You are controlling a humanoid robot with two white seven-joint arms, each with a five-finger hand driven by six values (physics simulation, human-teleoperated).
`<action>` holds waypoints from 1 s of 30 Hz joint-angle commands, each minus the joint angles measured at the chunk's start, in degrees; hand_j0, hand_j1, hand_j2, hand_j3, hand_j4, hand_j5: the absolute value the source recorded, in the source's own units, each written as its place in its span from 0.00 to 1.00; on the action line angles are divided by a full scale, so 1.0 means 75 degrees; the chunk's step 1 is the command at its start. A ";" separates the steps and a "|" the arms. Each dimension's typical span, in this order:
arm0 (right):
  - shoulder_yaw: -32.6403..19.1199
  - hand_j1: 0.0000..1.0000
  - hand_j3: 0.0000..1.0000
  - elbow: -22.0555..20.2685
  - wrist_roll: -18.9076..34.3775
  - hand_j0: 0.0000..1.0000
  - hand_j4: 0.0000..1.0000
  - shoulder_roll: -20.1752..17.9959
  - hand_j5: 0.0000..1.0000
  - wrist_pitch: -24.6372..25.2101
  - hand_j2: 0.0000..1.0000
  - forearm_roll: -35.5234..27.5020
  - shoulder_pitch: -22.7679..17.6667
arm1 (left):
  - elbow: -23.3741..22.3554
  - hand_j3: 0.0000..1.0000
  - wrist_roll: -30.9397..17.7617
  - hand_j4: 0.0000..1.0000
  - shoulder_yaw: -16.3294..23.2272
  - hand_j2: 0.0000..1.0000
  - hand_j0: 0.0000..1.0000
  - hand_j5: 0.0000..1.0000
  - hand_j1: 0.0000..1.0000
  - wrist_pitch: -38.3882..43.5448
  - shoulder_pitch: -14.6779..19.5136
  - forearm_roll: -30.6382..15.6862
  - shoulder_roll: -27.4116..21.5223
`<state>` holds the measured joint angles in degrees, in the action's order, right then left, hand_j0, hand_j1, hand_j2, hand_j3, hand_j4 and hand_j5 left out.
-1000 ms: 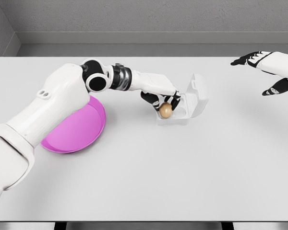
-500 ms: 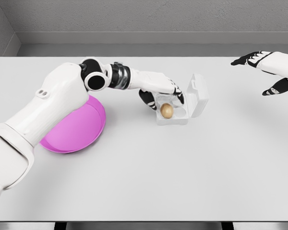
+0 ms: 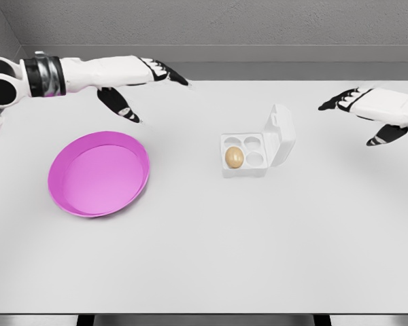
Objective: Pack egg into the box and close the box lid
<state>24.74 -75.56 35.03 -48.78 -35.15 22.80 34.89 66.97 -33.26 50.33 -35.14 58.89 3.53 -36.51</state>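
Since the egg (image 3: 234, 157) already sits in the box's (image 3: 245, 164) near-left cup, packing looks done; only the lid (image 3: 281, 135), upright at the right, needs closing. Left hand (image 3: 144, 80) and right hand (image 3: 362, 109) hover spread, holding nothing

A brown egg (image 3: 234, 157) sat in the lower-left cup of a white box (image 3: 245, 157) at the frame's centre, its lid (image 3: 281, 135) standing open to the right. A pink bowl (image 3: 98, 173) lay at left on the surface (image 3: 211, 251). The left hand (image 3: 144, 76) hovered upper left, fingers spread; the right hand (image 3: 367, 109) hung at the right edge, fingers spread.
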 commanded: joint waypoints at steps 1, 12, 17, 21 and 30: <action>0.0380 1.00 1.00 -0.0003 -0.0003 1.00 1.00 0.0176 1.00 0.0021 1.00 0.0299 0.0000 | -0.0199 1.00 0.0005 1.00 -0.0160 1.00 1.00 1.00 1.00 0.0019 0.0000 -0.0201 -0.0323; 0.0439 1.00 1.00 0.0688 -0.0003 1.00 1.00 0.1067 1.00 0.0021 1.00 0.1272 0.0176 | -0.0281 1.00 0.0016 1.00 -0.0266 1.00 1.00 1.00 1.00 0.0019 -0.0117 -0.0213 -0.0359; 0.0439 1.00 1.00 0.0688 -0.0003 1.00 1.00 0.1137 1.00 0.0021 1.00 0.1436 0.0176 | -0.0281 1.00 0.0016 1.00 -0.0266 1.00 1.00 1.00 1.00 0.0019 -0.0117 -0.0213 -0.0359; 0.0439 1.00 1.00 0.0677 -0.0003 1.00 1.00 0.1137 1.00 0.0021 1.00 0.1424 0.0176 | -0.0281 1.00 0.0005 1.00 -0.0266 1.00 1.00 1.00 1.00 0.0019 -0.0117 -0.0213 -0.0359; 0.0392 1.00 1.00 0.0466 -0.0003 1.00 1.00 0.1102 1.00 0.0021 1.00 0.0979 0.0188 | -0.0387 1.00 0.0005 1.00 -0.0266 1.00 1.00 1.00 1.00 0.0019 -0.0117 -0.0213 -0.0347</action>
<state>27.78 -71.70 35.02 -40.39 -35.15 31.43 36.30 64.14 -33.20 48.41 -35.15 58.01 2.33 -39.09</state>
